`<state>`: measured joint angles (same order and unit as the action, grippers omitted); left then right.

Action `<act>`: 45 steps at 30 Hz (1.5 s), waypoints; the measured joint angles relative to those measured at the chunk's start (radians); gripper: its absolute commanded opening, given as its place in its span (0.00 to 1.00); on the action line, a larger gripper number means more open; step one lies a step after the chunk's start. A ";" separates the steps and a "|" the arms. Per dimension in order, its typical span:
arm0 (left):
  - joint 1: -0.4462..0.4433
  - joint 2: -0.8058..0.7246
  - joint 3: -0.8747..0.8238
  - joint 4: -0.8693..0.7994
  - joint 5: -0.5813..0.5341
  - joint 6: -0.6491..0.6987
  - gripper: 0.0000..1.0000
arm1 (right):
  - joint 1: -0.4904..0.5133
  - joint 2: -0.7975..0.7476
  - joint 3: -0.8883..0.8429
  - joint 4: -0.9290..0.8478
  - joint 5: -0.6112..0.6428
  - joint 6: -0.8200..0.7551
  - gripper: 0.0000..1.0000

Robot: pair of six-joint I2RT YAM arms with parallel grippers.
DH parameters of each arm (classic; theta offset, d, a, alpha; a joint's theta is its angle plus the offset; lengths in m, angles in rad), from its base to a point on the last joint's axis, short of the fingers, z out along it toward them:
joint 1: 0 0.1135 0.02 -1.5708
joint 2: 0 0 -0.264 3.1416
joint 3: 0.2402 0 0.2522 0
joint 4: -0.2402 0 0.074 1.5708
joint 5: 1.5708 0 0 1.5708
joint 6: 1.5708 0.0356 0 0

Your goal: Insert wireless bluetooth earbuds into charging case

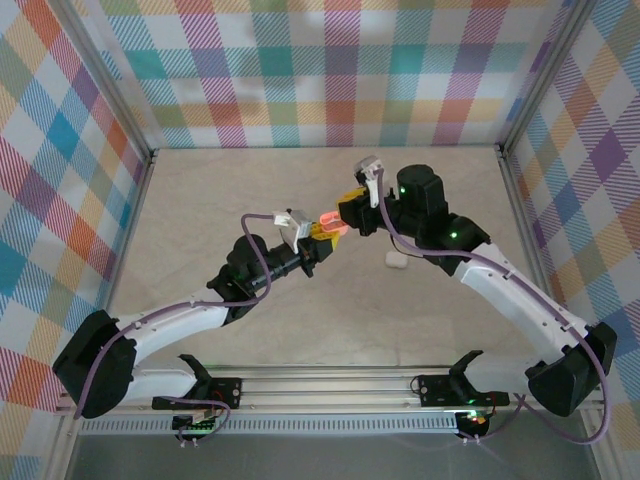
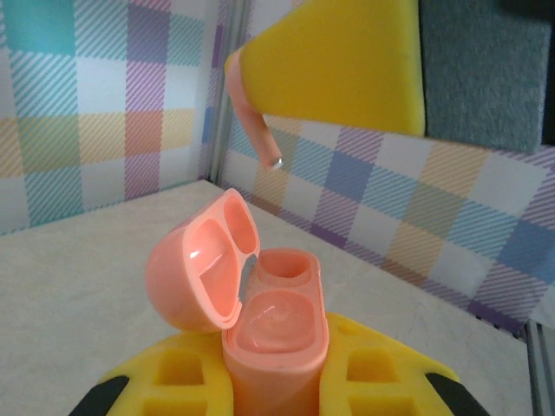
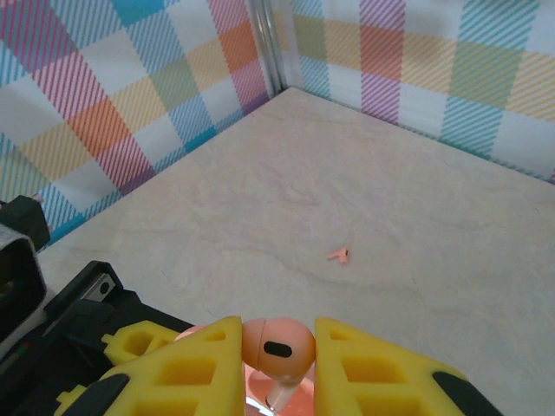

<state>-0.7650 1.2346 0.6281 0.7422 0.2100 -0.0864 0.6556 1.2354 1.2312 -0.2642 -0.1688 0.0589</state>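
**Item:** salmon-pink earbud point(image 3: 277, 345).
**Location:** just above the open charging case point(image 2: 273, 334), stem pointing down.
**Held by:** right gripper point(image 3: 277, 373), jaws closed on its head.
**Case held by:** left gripper point(image 2: 273, 386), jaws clamped on the case's body.
**Handling:** probably light, hard and slick. Grip the head and leave the stem free.

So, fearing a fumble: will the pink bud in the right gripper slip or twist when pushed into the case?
Likely slippery: the bud looks glossy and rounded. It may pivot, since the right gripper pinches only its head, the stem sticking out free.
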 measured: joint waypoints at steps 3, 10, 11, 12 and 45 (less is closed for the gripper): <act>-0.005 0.000 0.000 0.023 -0.027 0.004 0.00 | 0.010 -0.002 -0.008 0.016 0.000 -0.012 0.22; -0.007 -0.011 0.000 0.029 -0.056 0.027 0.00 | 0.030 -0.003 -0.042 0.048 0.002 -0.042 0.21; -0.007 -0.014 0.000 0.032 -0.056 0.031 0.00 | 0.032 -0.003 -0.042 0.048 0.003 -0.046 0.21; -0.007 -0.017 0.000 0.037 -0.056 0.032 0.00 | 0.033 -0.003 -0.042 0.049 0.003 -0.049 0.21; -0.021 -0.082 -0.024 0.011 -0.073 0.088 0.00 | 0.033 -0.063 -0.168 0.182 -0.085 -0.195 0.31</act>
<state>-0.7856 1.1522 0.6041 0.7536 0.1368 0.0013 0.6884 1.1721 1.0630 -0.0826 -0.2535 -0.1364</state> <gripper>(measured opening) 0.169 0.292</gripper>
